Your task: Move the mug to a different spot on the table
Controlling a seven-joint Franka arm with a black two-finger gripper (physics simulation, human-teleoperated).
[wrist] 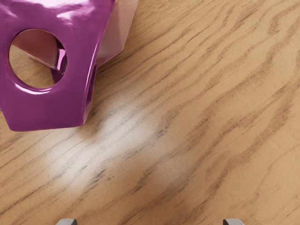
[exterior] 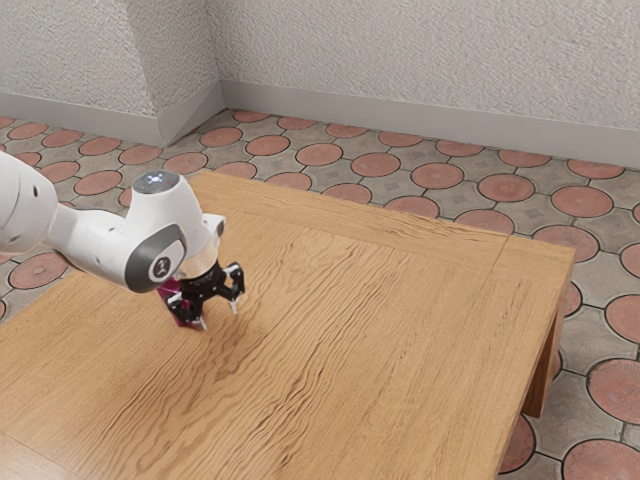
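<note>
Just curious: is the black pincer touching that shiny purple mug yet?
Apart. The wrist view shows bare wooden table between the black pincer and the shiny purple mug.

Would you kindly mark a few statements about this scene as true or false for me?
1. The mug is magenta. True.
2. The jaws are shut on the mug. False: they stand open over bare wood, with the mug off to one side of them.
3. The mug rests on a wooden table. True.
4. The floor is plain grey carpet. False: it is tiled, with reddish round tiles set in grey.
</note>
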